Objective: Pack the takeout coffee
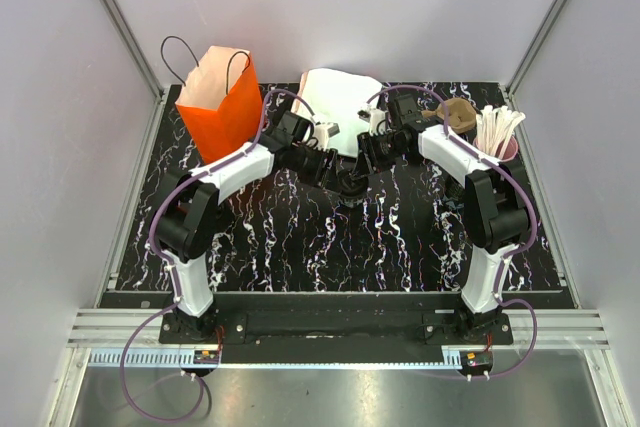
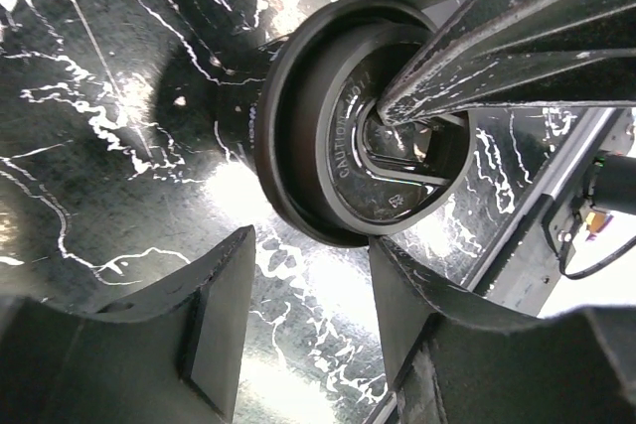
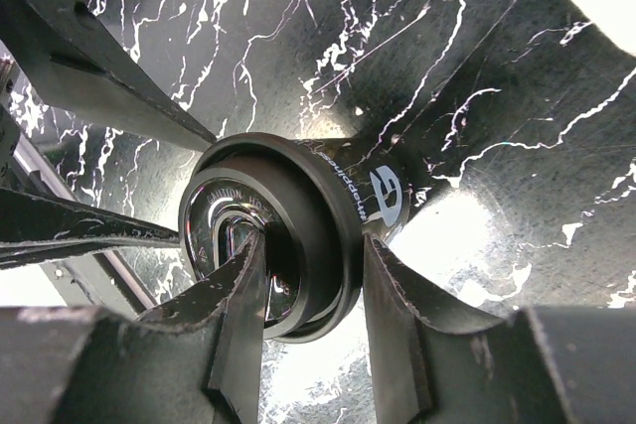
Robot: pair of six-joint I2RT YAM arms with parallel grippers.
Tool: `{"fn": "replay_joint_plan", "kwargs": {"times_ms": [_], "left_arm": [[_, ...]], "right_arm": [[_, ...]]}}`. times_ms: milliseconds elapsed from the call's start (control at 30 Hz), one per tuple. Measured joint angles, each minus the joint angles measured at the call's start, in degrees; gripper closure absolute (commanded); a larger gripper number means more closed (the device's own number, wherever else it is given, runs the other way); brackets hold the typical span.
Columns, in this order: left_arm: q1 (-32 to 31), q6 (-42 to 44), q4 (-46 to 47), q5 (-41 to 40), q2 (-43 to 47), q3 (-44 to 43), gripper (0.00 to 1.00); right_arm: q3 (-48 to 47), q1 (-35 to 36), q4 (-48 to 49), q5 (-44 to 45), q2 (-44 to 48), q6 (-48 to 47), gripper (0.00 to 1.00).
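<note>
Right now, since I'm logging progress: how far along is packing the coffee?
Done: the lid is on the takeout coffee. In hand: the right gripper pinches its rim; the left gripper hangs open beside it. Left: it is not yet in the orange bag.

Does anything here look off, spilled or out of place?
Nothing spilled or broken that I can see. The one odd sight is in the middle, at the takeout coffee: the right tool seems to pinch its lid rim, one finger across the lid top, while the left tool sits open beside it.

Lab rig: aluminium-framed white enclosure [image 1: 118, 22]
</note>
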State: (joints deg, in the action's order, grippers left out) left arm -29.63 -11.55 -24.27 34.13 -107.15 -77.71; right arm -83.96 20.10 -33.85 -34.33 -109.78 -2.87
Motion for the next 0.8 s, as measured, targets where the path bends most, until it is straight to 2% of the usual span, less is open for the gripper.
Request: {"fn": "replay_joint_plan", "kwargs": {"times_ms": [367,633,800], "left_arm": [[0.00,0.66,-1.14,-1.42,-0.66,-1.49,0.48],[0.24,0.92,-3.26,-2.03,-1.70,-3.65,0.48],[0.70,1.14,-3.06,-3.17,-2.62,-5.77,0.48]], "right_arm": [[0.00,0.00,-0.04,1.27,0.44,-0.04,0.71],[0.00,0.00,-0.04,1.55,0.48,-0.15,0.48],[0.00,-0.17,-0.76,2.27,0.74,-1.49,0.39]]}}
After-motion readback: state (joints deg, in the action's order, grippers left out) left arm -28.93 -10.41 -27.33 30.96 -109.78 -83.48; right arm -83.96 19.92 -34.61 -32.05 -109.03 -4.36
